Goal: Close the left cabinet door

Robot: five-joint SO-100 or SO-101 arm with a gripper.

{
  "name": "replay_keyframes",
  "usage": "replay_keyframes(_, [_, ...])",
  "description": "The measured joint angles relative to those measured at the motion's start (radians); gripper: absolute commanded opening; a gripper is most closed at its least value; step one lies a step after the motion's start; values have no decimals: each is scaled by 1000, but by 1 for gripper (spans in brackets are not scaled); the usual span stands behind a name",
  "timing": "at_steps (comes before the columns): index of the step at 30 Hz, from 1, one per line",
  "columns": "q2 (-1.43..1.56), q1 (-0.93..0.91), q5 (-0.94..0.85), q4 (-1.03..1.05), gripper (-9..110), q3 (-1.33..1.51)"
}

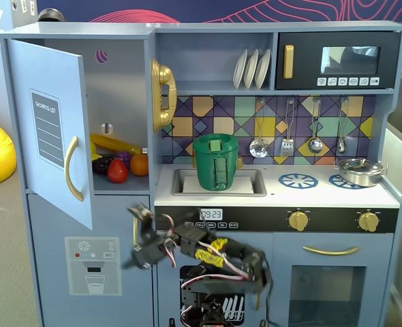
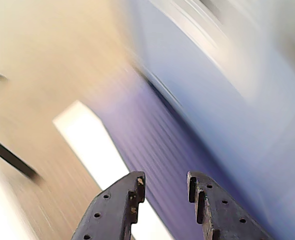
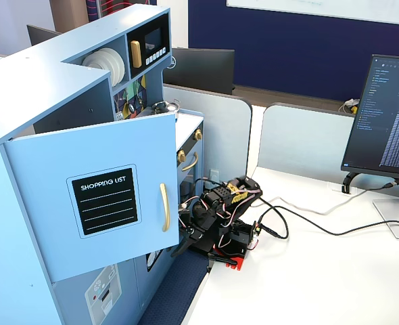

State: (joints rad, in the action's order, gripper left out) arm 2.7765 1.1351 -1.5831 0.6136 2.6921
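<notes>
Left cabinet door [image 1: 54,129] wide open; tool [image 2: 165,187] parted, empty.

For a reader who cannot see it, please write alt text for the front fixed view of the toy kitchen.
A light-blue toy kitchen whose left cabinet door, bearing a shopping-list chalkboard and a gold handle, stands wide open, showing toy fruit on a shelf. A small robot arm sits low in front, its gripper blurred below that door. A green basket stands in the sink.

White table [image 3: 308,284] carries arm base [image 3: 228,245], cables [image 3: 321,227], seemingly monitor stand [image 3: 362,181].
</notes>
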Motion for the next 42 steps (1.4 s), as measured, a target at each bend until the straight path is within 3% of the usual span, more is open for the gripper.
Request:
replay_keyframes(8, [-212, 278, -58, -127, 0, -318])
replay_keyframes(15, [-270, 436, -164, -209, 0, -371])
replay_keyframes(42, [-675, 402, -324, -255, 0, -792])
